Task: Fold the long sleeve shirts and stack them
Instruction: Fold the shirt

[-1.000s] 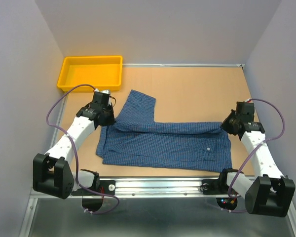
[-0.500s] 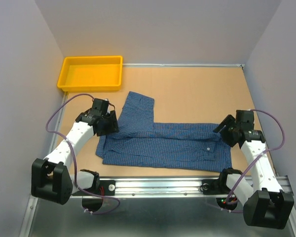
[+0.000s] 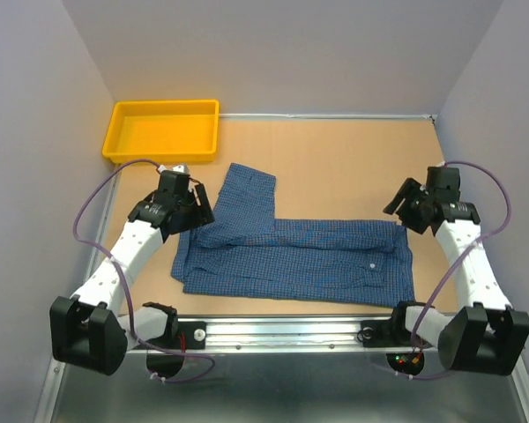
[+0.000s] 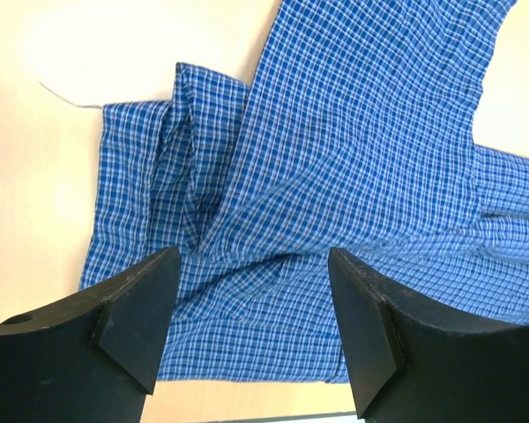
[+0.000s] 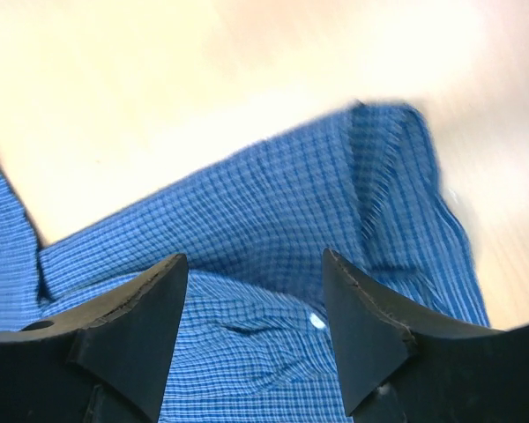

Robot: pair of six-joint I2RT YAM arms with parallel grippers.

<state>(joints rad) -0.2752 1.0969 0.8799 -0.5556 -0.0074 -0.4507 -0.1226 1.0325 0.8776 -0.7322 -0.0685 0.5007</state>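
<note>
The left gripper point(image 4: 251, 264) and right gripper point(image 5: 254, 264) are hovering, jaws open, empty; the shirt point(image 3: 291, 260) is looking limp, pinchable at edges.

Wooden table point(image 3: 335, 167): shirt point(image 3: 291, 260), yellow tray point(image 3: 166, 157)

Matt woven-cloth shirt point(image 3: 291, 256), smooth matt tan table point(image 3: 335, 167) under the shirt, glossy yellow plastic tray point(image 3: 163, 105), brushed metal rail point(image 3: 291, 327), matt black plastic left gripper fingers point(image 4: 128, 322).

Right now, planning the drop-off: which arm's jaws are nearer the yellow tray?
The left gripper: the yellow tray sits just beyond it, while the right gripper is at the shirt's opposite end.
</note>
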